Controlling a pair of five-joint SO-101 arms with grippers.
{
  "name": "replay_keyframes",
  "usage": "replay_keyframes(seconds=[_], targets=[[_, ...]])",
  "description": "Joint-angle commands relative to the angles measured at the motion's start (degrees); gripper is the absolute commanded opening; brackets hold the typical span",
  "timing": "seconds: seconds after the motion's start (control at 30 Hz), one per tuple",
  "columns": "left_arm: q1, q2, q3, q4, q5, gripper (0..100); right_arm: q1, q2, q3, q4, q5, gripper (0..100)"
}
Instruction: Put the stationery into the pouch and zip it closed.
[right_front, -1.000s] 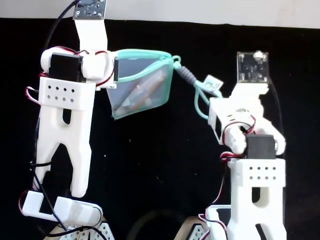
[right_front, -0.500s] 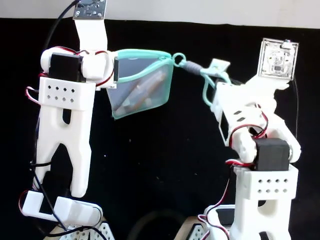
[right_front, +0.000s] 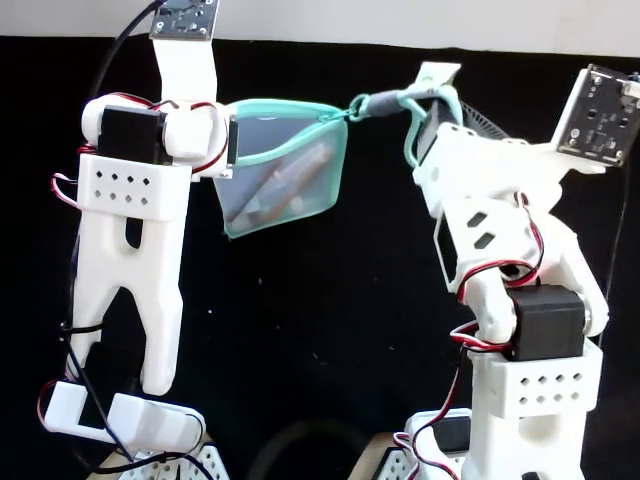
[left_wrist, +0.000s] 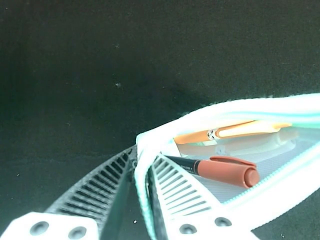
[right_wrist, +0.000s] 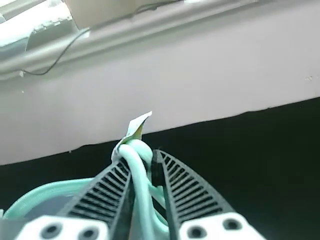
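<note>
Since a second ago my right arm has lifted and swung toward the far side, so the right gripper (right_front: 428, 97) now draws the teal cord (right_front: 383, 102) almost level from the pouch's right corner instead of letting it droop. Its jaws are clamped together on that cord (right_wrist: 141, 165). The pouch (right_front: 285, 165) has not moved. It hangs above the table at far left, with the left gripper (left_wrist: 143, 167) pinched on its teal rim. Inside it I can see an orange pen (left_wrist: 235, 131) and a red-capped marker (left_wrist: 225, 172) lying side by side. A small white tag (right_wrist: 137, 125) sticks up from the cord just past the right fingertips. Below is the black table (right_front: 320, 330), and a pale wall (right_wrist: 200, 75) with a thin cable (right_wrist: 60, 55) closes the far side.
</note>
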Motion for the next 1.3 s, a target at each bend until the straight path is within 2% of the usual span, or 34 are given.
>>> replay_keyframes(seconds=[0.0, 0.2, 0.53, 0.63, 0.77, 1.27], targets=[[0.7, -0.1, 0.4, -0.9, -0.5, 1, -0.7, -1.4, -2.4, -5.1, -1.4, 0.7], [0.7, -0.2, 0.0, -1.3, -0.6, 1, -1.9, -1.6, -2.7, -8.7, -4.0, 0.7], [0.7, -0.7, -0.2, -5.9, -0.6, 1, -1.9, -1.3, -12.5, -8.7, -5.2, 0.7], [0.7, -2.0, -2.8, -5.4, -0.7, 9, -1.9, -1.3, -12.4, -8.7, -5.0, 0.7], [0.7, -5.8, -5.7, -5.3, -0.6, 18, -1.9, -1.3, -12.4, -8.7, -4.8, 0.7], [0.7, -24.8, -5.6, 0.1, -0.6, 18, -1.9, -1.2, -10.5, -8.7, -4.7, 0.7]])
